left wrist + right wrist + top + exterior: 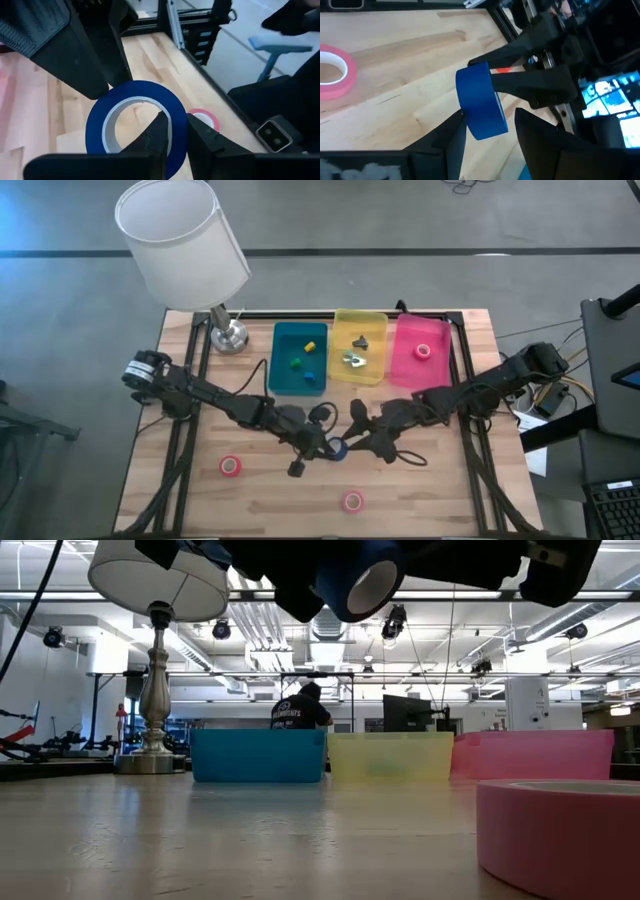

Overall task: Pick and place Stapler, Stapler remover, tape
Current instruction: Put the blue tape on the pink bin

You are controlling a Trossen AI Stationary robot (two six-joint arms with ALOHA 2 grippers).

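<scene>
- Left gripper pinches the blue tape above the desk.
- Right gripper straddles it, fingers spread.
- Pink tape lies nearby.

Table pale matt wood planks; 3 bins translucent glossy plastic; lamp base shiny metal.

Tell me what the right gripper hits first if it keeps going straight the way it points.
Probably the blue tape roll between the right gripper fingers, held by the left gripper; depth is uncertain.

Left hand clamped, right hand agape.
</scene>
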